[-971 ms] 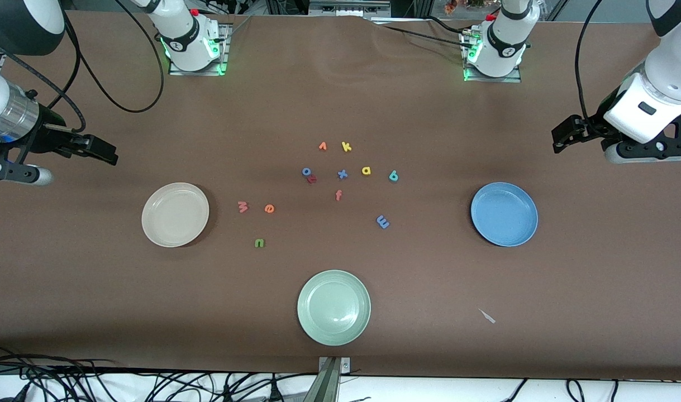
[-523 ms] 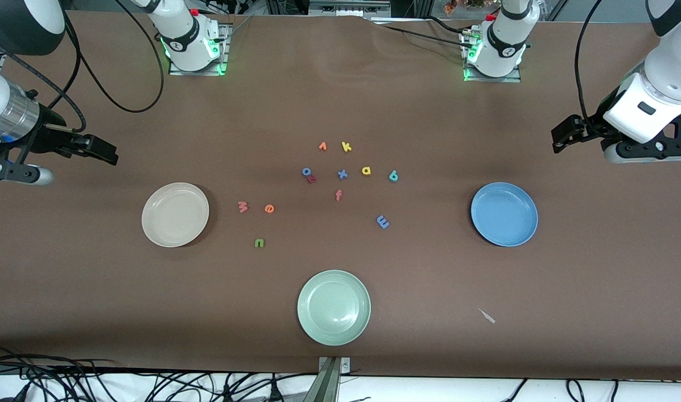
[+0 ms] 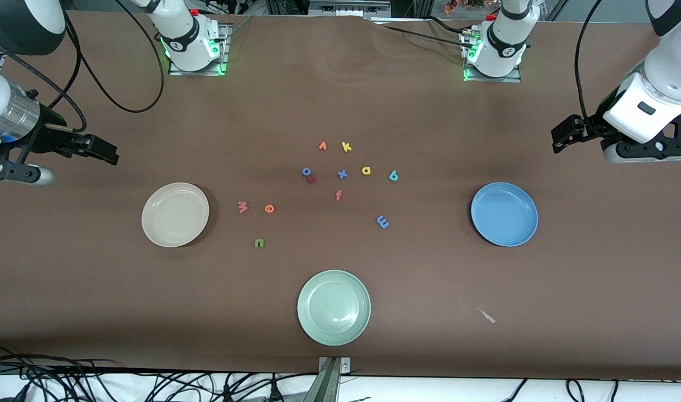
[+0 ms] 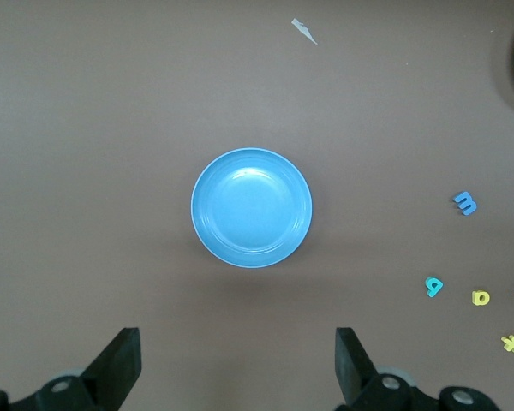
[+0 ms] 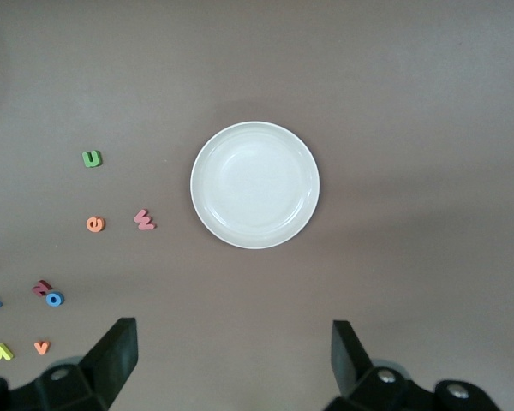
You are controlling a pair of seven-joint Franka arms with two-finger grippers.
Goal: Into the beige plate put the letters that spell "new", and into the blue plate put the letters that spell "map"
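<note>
Black-fingered left hand [image 4: 238, 368] and right hand [image 5: 233, 364] hang open, empty, over bare table [image 3: 340, 335].

You have two white arms with glossy rounded shells; green lights glow at both bases (each bolted to a metal plate). Black cables loop off them. Right pincer [image 3: 108, 155] and left pincer [image 3: 561, 139] are black, with wedge-shaped fingers [image 4: 120, 364].

The front view looks down from high across the table [image 3: 94, 290], facing both bases. Each wrist view looks straight down from well above: left over the blue plate [image 4: 251, 208], right over the beige plate [image 5: 255, 185]. All share the scattered letters.
</note>
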